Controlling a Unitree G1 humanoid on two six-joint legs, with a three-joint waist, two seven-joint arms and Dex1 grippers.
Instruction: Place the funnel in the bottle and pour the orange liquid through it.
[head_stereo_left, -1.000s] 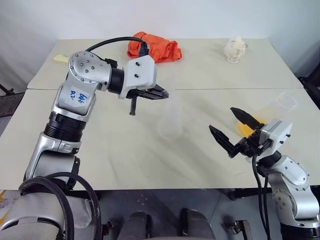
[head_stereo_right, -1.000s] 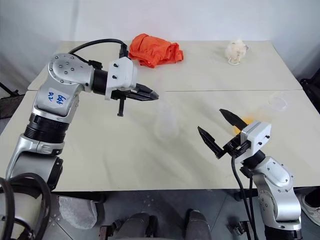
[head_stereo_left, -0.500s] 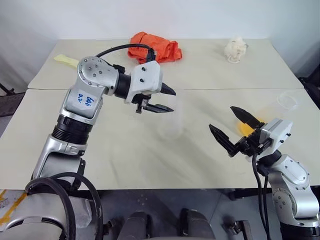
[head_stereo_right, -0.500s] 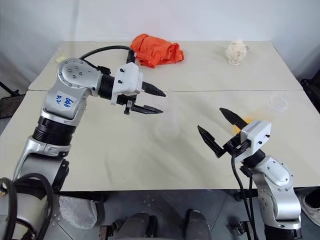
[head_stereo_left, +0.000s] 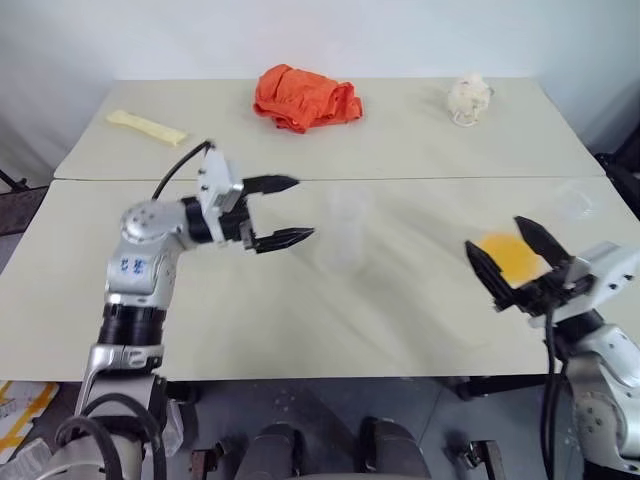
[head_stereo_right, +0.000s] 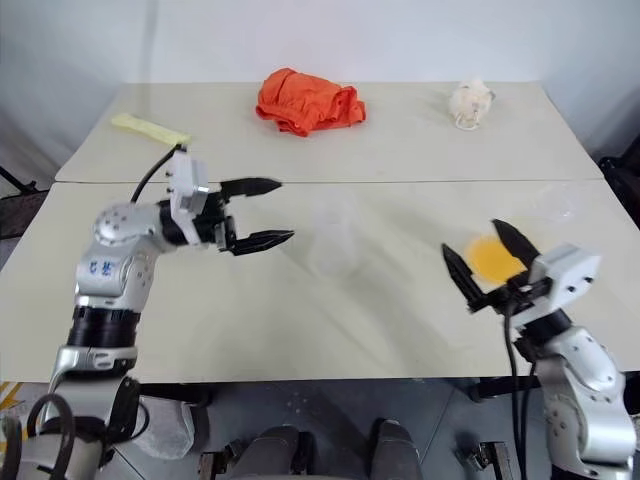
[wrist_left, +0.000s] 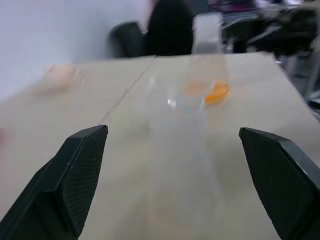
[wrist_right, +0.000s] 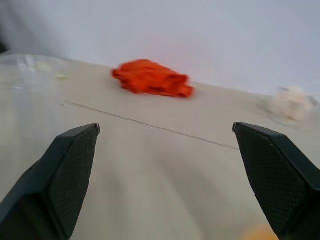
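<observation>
Two beige tables (head_stereo_left: 420, 300) pushed together under a white wall are filling my head feed. I am seeing the translucent whitish plastic bottle (head_stereo_left: 343, 232) standing upright near the middle of the near table; the clear funnel at its mouth is too faint for me to confirm. My left gripper (head_stereo_left: 284, 210) is hanging just beside the bottle with its two black fingers spread wide, gripping nothing. My right gripper (head_stereo_left: 512, 259) is likewise gaping and empty, well apart from the bottle, with the thin orange liquid (head_stereo_left: 507, 256) showing between its fingers. A crumpled orange-red cloth (head_stereo_left: 304, 97), a pale yellow strip (head_stereo_left: 146, 126) and a whitish lump (head_stereo_left: 469, 98) are lying along the far table.
</observation>
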